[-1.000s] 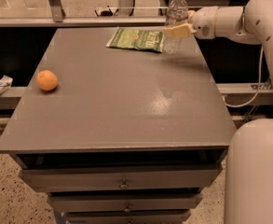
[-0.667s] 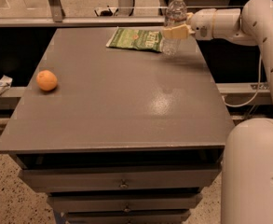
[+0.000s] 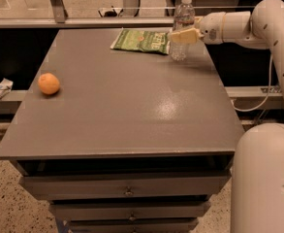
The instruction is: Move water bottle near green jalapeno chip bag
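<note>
Gripper (image 3: 182,35) at water bottle (image 3: 183,13), beside green jalapeno chip bag (image 3: 141,40), lettering illegible

Clear glossy plastic water bottle (image 3: 183,16), shiny film green jalapeno chip bag (image 3: 140,40), semi-matt grey table (image 3: 132,115), smooth cream plastic tool (image 3: 181,36) at bottle's middle.

The gripper (image 3: 184,35) is sitting at the far right corner of the table (image 3: 132,110), opening around the middle of the upright water bottle (image 3: 183,14). The bottle is standing just beside the right end of the green jalapeno chip bag (image 3: 140,40). The bag is lying flat along the far edge, obstructing low passes there. The arm (image 3: 272,18) is reaching in from the right, occupying the space above that edge. An orange (image 3: 49,83) is resting near the left edge. The centre and near half of the tabletop are offering open passage.
</note>
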Available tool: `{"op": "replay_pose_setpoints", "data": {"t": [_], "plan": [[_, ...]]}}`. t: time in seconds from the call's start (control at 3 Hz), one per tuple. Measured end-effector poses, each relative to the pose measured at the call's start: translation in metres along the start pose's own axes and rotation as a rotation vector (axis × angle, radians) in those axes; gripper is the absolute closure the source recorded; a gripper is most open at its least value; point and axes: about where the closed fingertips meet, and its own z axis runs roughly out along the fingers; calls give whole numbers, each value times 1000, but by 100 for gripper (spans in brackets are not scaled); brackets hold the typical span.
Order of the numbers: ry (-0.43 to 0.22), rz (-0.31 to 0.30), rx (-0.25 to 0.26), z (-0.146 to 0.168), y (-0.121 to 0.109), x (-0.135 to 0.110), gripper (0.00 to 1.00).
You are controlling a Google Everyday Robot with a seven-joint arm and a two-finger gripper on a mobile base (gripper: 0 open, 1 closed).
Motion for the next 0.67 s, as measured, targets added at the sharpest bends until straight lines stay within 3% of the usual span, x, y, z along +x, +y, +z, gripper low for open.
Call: {"op": "replay_pose_setpoints", "data": {"t": [0.33,0.67], "plan": [[7,17,5,-2,-1,6,0],[9,31,11,-4,-1,12,0]]}}
